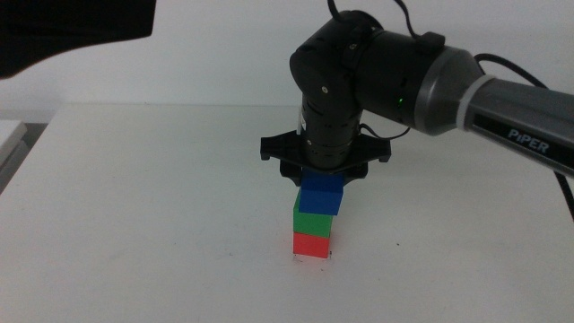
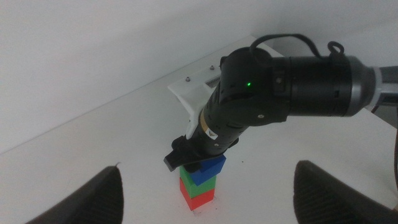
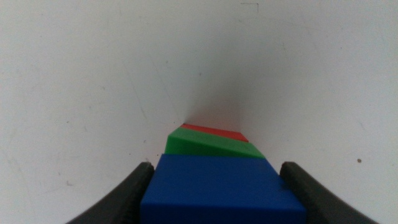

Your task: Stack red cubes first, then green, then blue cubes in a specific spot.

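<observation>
**Desk:** What's at the centre of the frame?

**Photographer:** A three-cube tower on the white table (image 1: 134, 206), just below centre in the middle view: the red cube (image 1: 311, 243) at the bottom, the green cube (image 1: 313, 222) on it, the blue cube (image 1: 322, 195) on top. The blue one sits slightly skewed toward the right of the frame, overhanging the green. The marked spot itself is hidden under the red cube.

**Desk:** And the arms?

**Photographer:** The right gripper (image 1: 324, 172) comes in from the upper right and hangs straight over the tower. In its wrist view the two dark jaws stand either side of the blue cube (image 3: 222, 190). I read that as still holding it. The left gripper (image 2: 205, 202) waits well back, its jaws spread wide with nothing between them.

**Desk:** How would those cubes handle?

**Photographer:** They look light, rigid and matte, so likely not slippery, but a tower this narrow would tip at a small sideways nudge. Any correction should take the blue cube by two opposite flat faces, squarely, at mid-height.

**Desk:** Stage of the task?

**Photographer:** The order looks complete; what remains, in my judgement, is the release and a clean vertical retreat.
</observation>
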`<state>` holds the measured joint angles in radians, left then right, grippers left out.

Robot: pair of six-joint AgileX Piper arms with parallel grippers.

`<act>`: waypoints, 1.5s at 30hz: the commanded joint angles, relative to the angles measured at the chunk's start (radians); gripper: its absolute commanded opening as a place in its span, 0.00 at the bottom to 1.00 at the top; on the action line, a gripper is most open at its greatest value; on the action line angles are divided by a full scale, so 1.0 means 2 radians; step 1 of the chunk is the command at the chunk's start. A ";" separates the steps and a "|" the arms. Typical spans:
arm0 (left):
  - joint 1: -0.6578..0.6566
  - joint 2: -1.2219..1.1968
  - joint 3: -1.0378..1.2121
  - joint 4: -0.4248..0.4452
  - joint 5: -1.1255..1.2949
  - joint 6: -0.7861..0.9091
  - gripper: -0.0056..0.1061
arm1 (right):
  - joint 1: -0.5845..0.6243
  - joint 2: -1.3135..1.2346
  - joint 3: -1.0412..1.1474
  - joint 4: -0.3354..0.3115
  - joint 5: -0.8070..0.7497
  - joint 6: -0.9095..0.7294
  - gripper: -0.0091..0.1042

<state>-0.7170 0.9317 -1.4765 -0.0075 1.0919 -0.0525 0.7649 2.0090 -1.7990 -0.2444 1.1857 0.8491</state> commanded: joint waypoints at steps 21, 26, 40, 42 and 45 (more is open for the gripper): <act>0.001 -0.001 0.001 0.004 -0.007 0.000 0.89 | 0.001 0.014 -0.005 -0.020 -0.028 -0.005 0.71; 0.001 -0.001 0.001 0.004 -0.007 0.000 0.89 | 0.001 -0.044 -0.005 -0.051 -0.026 -0.027 0.90; 0.001 -0.001 0.001 0.004 -0.007 0.000 0.89 | -0.189 -0.467 0.296 -0.021 -0.136 -0.248 0.90; 0.001 -0.001 0.001 0.004 -0.007 0.000 0.89 | -0.240 -0.510 0.351 0.022 -0.188 -0.298 0.90; 0.001 -0.001 0.001 0.004 -0.007 0.000 0.89 | -0.288 -0.554 0.414 0.072 -0.247 -0.362 0.90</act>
<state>-0.7170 0.9317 -1.4765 0.0000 1.0919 -0.0525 0.2336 0.9356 -1.0235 -0.1576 0.7794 0.2144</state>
